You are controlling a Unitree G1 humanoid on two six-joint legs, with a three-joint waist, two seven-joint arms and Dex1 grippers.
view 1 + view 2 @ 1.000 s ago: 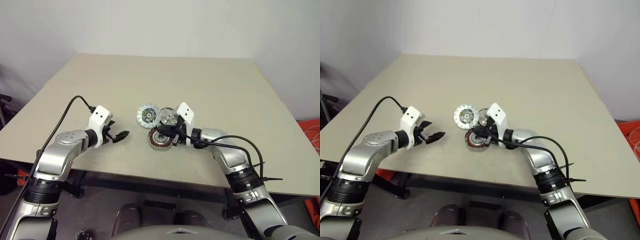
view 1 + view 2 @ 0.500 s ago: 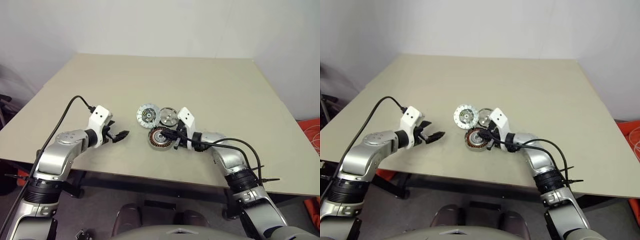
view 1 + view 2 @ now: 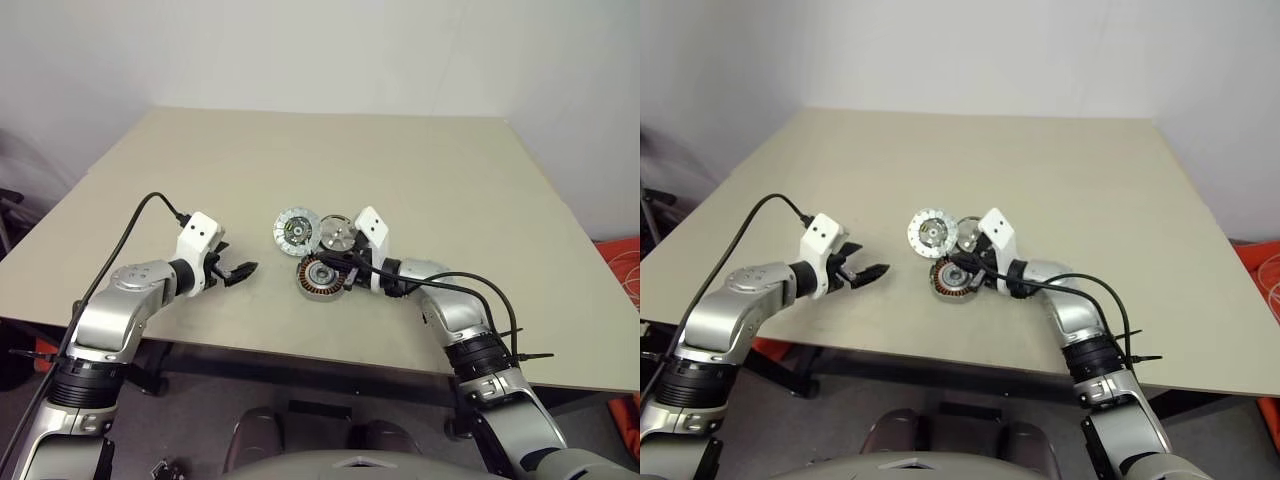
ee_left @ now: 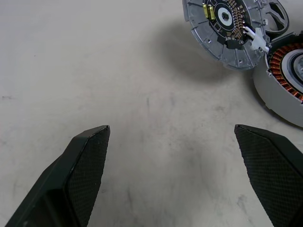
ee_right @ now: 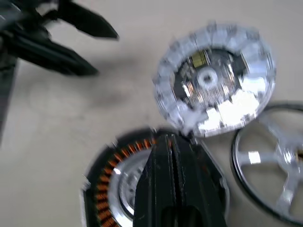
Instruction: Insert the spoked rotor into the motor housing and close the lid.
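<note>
In the head views the three parts sit together near the table's [image 3: 480, 180] front edge, about midway along it: the lid [image 3: 296, 229], the spoked rotor [image 3: 335, 234] just beside it, and the motor housing [image 3: 321, 276] nearest the front edge. Over the last second the right gripper [image 3: 343, 268] has wavered but ends up again over the housing.

The left wrist view shows the left gripper [image 4: 187, 182] wide open, holding nothing, well short of the parts.

In the right wrist view the right fingers [image 5: 170, 189] are pressed together, empty. The rotor is not yet inserted.
</note>
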